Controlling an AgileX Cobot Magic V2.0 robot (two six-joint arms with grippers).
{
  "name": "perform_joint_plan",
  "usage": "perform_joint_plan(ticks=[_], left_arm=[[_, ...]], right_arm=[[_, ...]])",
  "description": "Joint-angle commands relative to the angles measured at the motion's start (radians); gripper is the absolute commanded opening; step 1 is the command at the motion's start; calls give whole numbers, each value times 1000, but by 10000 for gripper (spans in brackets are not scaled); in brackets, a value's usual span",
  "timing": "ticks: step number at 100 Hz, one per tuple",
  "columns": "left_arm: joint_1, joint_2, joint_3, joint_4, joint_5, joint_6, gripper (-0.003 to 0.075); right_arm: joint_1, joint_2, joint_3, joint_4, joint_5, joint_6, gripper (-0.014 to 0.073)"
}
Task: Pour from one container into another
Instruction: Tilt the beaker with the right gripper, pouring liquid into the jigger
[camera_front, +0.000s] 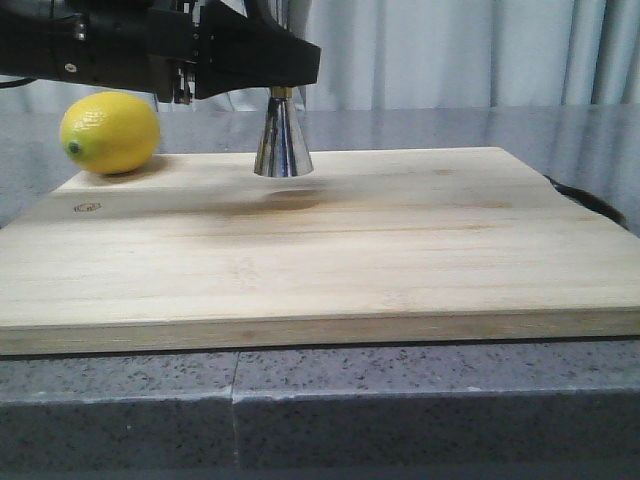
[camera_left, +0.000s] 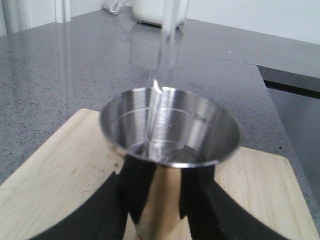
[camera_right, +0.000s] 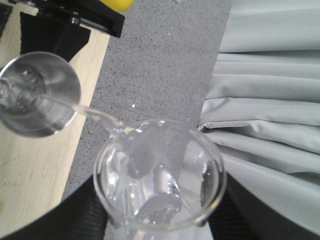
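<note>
closest to us is one wooden board (camera_front: 330, 250) on the grey counter (camera_front: 300, 410), with one lemon (camera_front: 110, 132) at its far left corner. we count one jigger (camera_front: 282, 140) and one beaker (camera_right: 160, 175). our left gripper (camera_left: 165, 200) is clamped around the jigger, holding it just above the board. our right gripper (camera_right: 157, 220) grips the beaker, tipped, and a clear stream (camera_right: 95, 114) runs off its lip into the jigger's top cup.
</note>
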Motion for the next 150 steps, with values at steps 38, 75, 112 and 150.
perform_joint_plan(ticks=[38, 75, 112, 150], left_arm=[[-9, -38, -29, -84, 102, -6, 231], [-9, -38, -29, -84, 102, -6, 231], [-9, -38, -29, -84, 102, -6, 231], [-9, -38, -29, -84, 102, -6, 231]], right_arm=[[2, -38, -33, -66, -73, -17, 299], [2, -38, -33, -66, -73, -26, 299], [2, -38, -33, -66, -70, -26, 299], [2, -38, -33, -66, -60, -26, 299]])
